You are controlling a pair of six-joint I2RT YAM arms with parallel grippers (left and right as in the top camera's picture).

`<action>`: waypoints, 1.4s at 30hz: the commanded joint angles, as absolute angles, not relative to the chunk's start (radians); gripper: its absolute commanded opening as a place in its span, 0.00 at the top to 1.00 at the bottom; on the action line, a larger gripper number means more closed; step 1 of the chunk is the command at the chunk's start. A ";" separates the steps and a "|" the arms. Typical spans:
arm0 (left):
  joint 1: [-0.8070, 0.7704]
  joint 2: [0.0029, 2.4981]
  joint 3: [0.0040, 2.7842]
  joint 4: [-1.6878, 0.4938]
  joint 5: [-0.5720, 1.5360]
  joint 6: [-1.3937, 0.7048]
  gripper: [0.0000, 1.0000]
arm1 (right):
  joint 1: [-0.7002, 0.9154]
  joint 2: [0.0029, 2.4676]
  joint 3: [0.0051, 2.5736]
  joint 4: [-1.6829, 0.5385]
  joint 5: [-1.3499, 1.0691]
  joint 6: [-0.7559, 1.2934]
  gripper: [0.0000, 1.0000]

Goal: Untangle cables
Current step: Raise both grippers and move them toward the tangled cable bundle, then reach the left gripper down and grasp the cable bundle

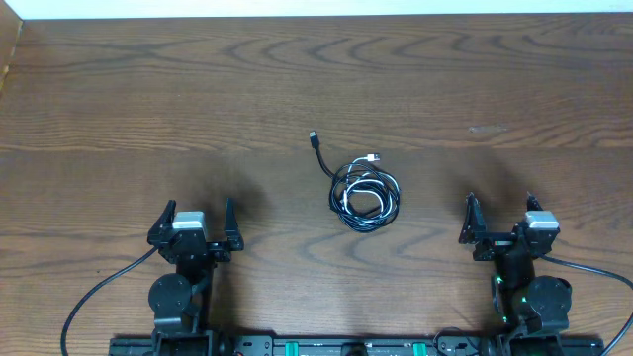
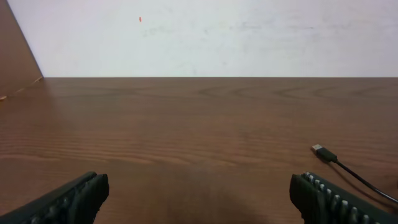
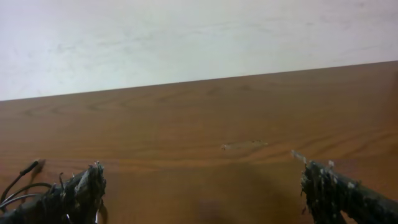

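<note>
Hands both gape open and empty, left hand (image 1: 199,205) and right hand (image 1: 501,201) near the front edge of the brown wooden surface (image 1: 148,89). Between them, apart from both, lies a tangled coil of thin black and white cables (image 1: 364,195)

The left tool (image 1: 199,210) and right tool (image 1: 501,205) were finished in black, each topped by a grey block (image 1: 188,221); ribbed pads (image 2: 326,198) were fitted, and thick arm cables (image 1: 99,287) were attached.

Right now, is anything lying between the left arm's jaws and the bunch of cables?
No. In the overhead view, only bare table lies between the left gripper, jaws open, and the cables.
</note>
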State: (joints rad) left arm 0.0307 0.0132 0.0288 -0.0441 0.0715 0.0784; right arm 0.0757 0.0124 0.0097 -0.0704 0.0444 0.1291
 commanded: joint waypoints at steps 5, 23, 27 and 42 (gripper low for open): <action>0.027 0.010 0.004 -0.066 0.062 0.070 0.02 | 0.073 0.006 0.006 -0.068 0.063 0.141 0.01; 0.027 0.076 0.308 -0.172 0.220 0.020 0.02 | 0.073 0.068 0.324 -0.199 -0.019 0.142 0.01; 0.027 0.221 0.558 -0.308 0.253 0.014 0.02 | 0.073 0.215 0.574 -0.400 -0.068 0.225 0.01; 0.027 0.864 1.188 -0.847 0.566 -0.107 0.02 | 0.073 0.940 1.206 -1.041 -0.309 0.232 0.01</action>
